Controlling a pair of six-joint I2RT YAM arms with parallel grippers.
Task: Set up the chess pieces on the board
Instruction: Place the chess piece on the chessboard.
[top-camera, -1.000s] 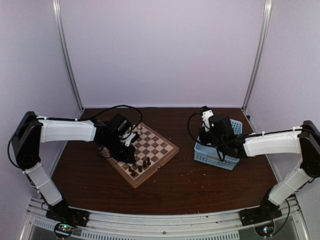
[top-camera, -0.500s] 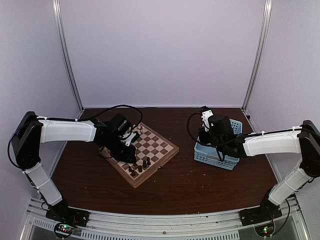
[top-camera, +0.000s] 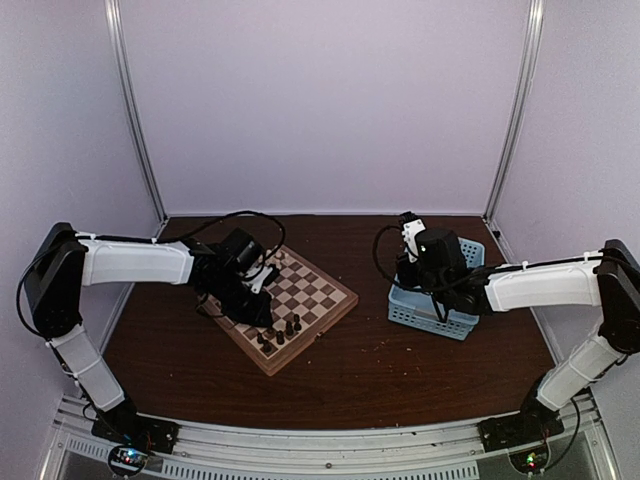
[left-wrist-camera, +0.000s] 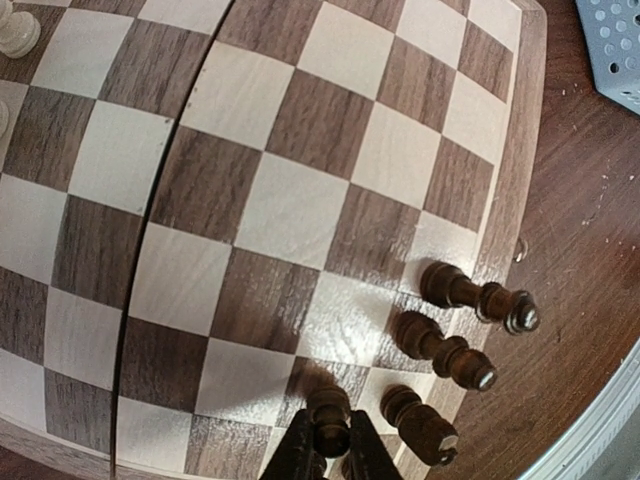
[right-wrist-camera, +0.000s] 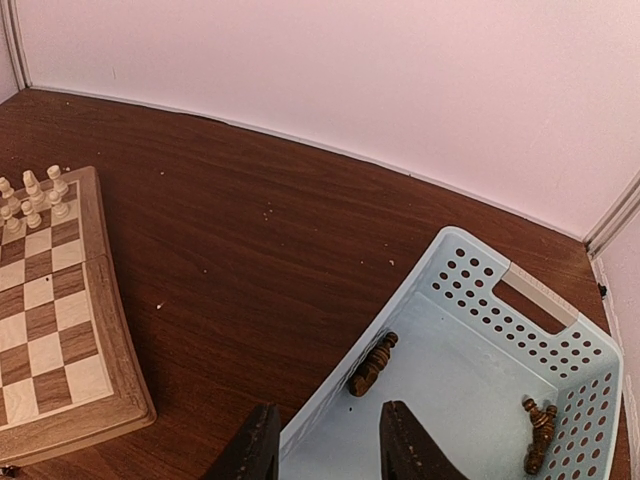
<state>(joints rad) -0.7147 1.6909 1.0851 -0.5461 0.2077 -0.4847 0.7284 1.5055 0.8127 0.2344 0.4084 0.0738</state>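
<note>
Three dark pieces (left-wrist-camera: 440, 348) stand close beside the upright dark pawn (left-wrist-camera: 328, 405) between my left gripper (left-wrist-camera: 332, 448)'s nearly closed fingers; whether I clamp it, I cannot tell.

Left claw (left-wrist-camera: 331, 448) cropped by bottom edge, basket (right-wrist-camera: 480, 285) cut off at right

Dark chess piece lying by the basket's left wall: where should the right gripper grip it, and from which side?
Probably its slim waist, from above. The dark chess piece lies flat on the basket floor, close along the wall, so the right gripper should close across it.
</note>
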